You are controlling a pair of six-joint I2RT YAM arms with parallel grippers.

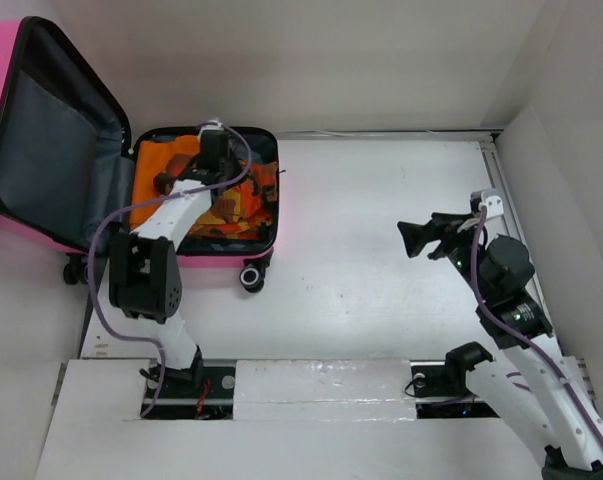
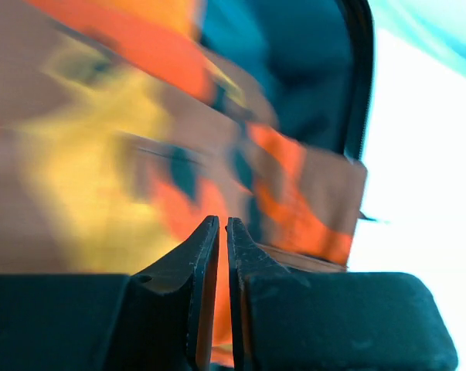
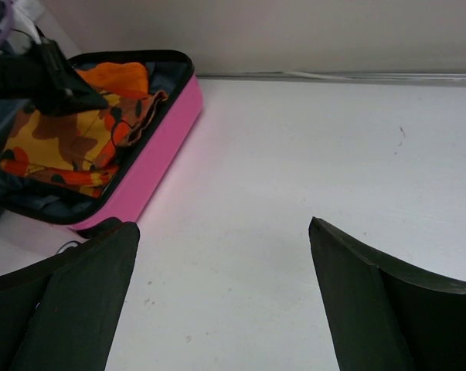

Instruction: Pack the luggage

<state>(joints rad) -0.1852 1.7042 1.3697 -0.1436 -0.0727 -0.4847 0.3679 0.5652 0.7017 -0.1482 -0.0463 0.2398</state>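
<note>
Holding orange cloth (image 1: 236,205), open pink luggage (image 1: 216,258), left claw (image 2: 222,222) nearly closed inside, right claw (image 3: 223,226) wide, empty.

Bright, even light – left wrist view motion-blurred, glare at right.

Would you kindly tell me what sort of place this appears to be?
Probably a lab robot workcell: a white table boxed in by white panels, a left arm and right arm bolted at its near edge, and an open pink suitcase.
</note>
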